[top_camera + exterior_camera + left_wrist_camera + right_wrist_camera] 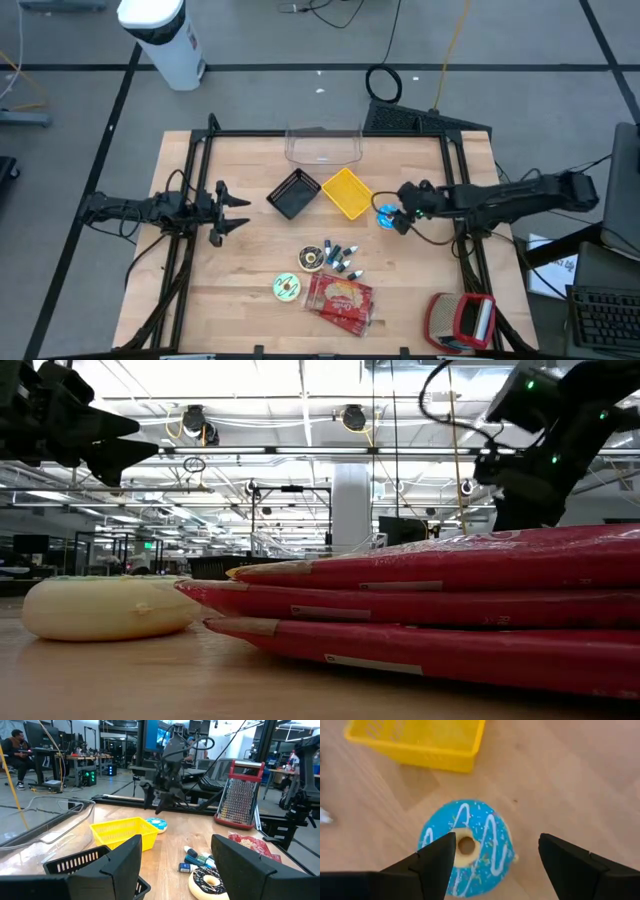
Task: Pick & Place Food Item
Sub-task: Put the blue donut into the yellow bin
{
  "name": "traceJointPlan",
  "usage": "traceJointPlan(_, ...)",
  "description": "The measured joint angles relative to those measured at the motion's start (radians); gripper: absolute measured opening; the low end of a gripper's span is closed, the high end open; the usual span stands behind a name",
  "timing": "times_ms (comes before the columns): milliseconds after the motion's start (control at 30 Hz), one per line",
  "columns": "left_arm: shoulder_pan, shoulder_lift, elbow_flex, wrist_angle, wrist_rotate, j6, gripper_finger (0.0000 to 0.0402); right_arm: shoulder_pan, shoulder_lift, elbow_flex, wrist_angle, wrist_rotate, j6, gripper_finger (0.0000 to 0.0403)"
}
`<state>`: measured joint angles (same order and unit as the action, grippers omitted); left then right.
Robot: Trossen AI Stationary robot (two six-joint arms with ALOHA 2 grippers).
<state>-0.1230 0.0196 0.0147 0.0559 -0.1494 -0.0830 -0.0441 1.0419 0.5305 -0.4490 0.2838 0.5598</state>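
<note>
Blue-iced doughnut with white drizzle point(466, 847) lay on the wooden table point(250, 290) beside the yellow plastic basket point(420, 742). Right gripper point(495, 865) hovered above it, fingers spread. Left gripper point(235, 211) waited, also spread.

bare wood all round the blue donut point(466, 846) under my spread right gripper point(495, 865), yellow basket point(417, 740) close beyond it, black basket point(294, 193) and clear tub point(323, 146) farther off
</note>
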Motion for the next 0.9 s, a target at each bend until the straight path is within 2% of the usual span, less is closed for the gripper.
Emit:
traceJointPlan(233, 0.0, 0.0, 0.0, 0.0, -0.001, 0.0, 0.0241, -0.001, 0.126, -0.003, 0.009, -0.023, 0.005, 0.0268)
traceJointPlan(533, 0.0, 0.0, 0.0, 0.0, -0.001, 0.0, 0.0241, -0.002, 0.205, -0.002, 0.034, -0.022, 0.09, 0.0259)
traceJointPlan(667, 0.0, 0.0, 0.0, 0.0, -0.001, 0.0, 0.0241, -0.002, 0.211, -0.002, 0.033, -0.024, 0.105, 0.0224)
traceJointPlan(900, 0.0, 0.0, 0.0, 0.0, -0.001, 0.0, 0.0241, -0.002, 0.184, -0.003, 0.036, -0.031, 0.028, 0.0131)
